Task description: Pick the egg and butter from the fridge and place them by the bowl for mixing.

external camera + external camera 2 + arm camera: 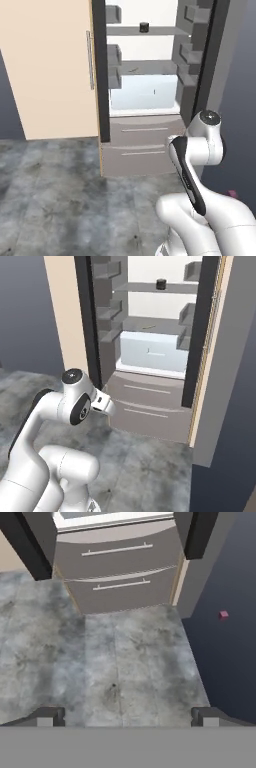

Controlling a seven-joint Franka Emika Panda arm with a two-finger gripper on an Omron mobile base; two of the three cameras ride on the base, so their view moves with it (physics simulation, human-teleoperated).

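With both doors swung wide, the fridge (150, 80) stood open well ahead of and above the pincer (127, 714), which was hanging low over the grey stone floor (115, 662) with its two fingertips (50, 716) spread far apart and nothing between them. From the hand view, the two grey bottom drawers (117, 567) were straight ahead of the pincer, both closed, each with a thin silver pull. A tiny pink cube (223, 614) sat off to the pincer's right on the dark floor.

Up inside, way above the pincer, the top shelf held a small dark round jar (144, 26), sitting alone. On the shelf under that lay a thin olive sliver, pretty sure that was the butter (133, 70), lying flat near the front edge. Below that was a pale translucent crisper bin (144, 92); couldn't tell what was in it. Door bins (114, 14) on both sides looked like plain grey boxes, contents not visible. Couldn't spot the egg anywhere. The beige door panel (50, 65) with its long silver handle (90, 60) hung to the pincer's left.
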